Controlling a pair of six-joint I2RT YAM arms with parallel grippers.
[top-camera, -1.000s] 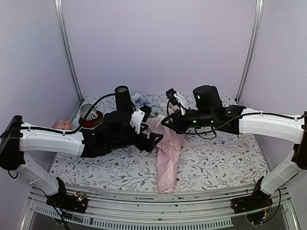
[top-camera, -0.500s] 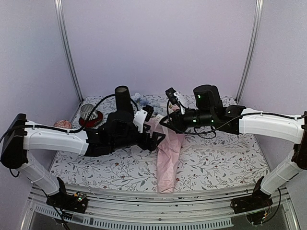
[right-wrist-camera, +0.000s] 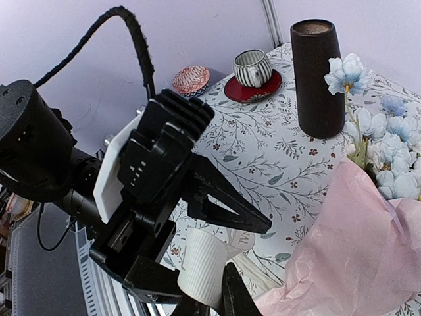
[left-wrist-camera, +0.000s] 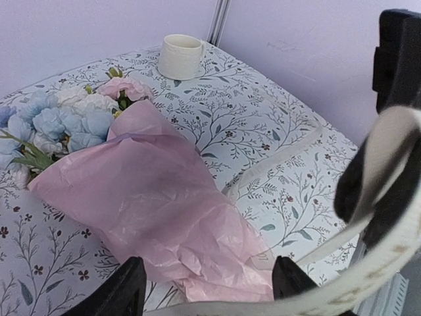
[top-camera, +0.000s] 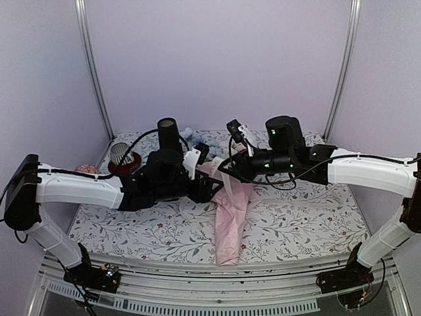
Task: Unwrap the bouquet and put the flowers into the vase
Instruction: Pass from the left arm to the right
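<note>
The bouquet lies mid-table in its pink-lilac paper, the flowers pointing toward the back. The black vase stands upright behind the left arm. My right gripper is shut on the cream ribbon, lifted off the table beside the paper. My left gripper is open, close to that raised ribbon. In the left wrist view the ribbon runs across just in front of my left gripper. Another length of it lies on the cloth.
A striped cup on a red saucer and a patterned bowl sit at the back left. A cream mug stands at the back beyond the flowers. The floral cloth covers the table.
My left gripper has slid right, up to the ribbon held by the right gripper, and its jaws have narrowed somewhat. The right arm has barely moved.
</note>
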